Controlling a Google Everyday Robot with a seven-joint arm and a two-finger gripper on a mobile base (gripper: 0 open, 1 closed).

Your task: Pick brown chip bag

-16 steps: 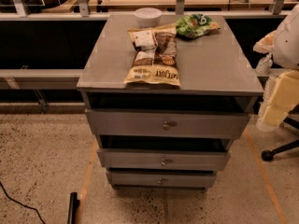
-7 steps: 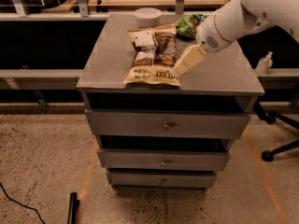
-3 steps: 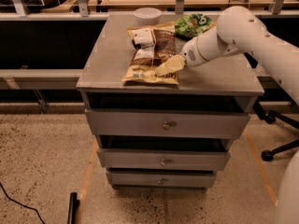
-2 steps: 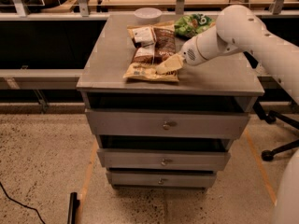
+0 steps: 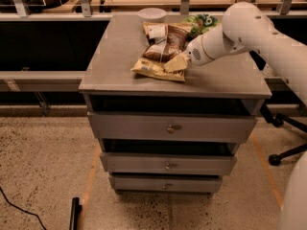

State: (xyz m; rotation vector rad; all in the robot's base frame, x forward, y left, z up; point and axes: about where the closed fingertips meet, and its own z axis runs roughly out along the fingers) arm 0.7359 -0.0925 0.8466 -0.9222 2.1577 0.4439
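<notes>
The brown chip bag [image 5: 157, 55] lies flat on the grey tabletop [image 5: 112, 56] of a drawer cabinet, near the middle and running lengthwise from the back edge towards the front. Its far end shows white label patches and a dark brown panel, and its near end is tan-yellow and looks crumpled. The claw [image 5: 174, 64] sits low on the near right corner of the bag, touching or pressing into the tan part. Its cream tip merges with the bag's colour there, but the claw is clamped on the bag. The white arm [image 5: 242, 25] reaches in from the right edge of the view, slants down and leftward across the tabletop, and ends in a wrist with a perforated round patch just behind the claw. A smaller green bag [image 5: 205, 20] lies at the back right of the tabletop, just beside the brown chip bag's far end and partly hidden by the arm. A white bowl [image 5: 152, 14] stands at the back edge, touching or nearly touching the far end of the bag. Under the tabletop are three drawers, the top drawer [image 5: 144, 127] pulled slightly out, each with a small round knob. The floor is speckled, with a black cable [image 5: 19, 207] at lower left and the wheeled foot of a chair [image 5: 283, 152] at right.
</notes>
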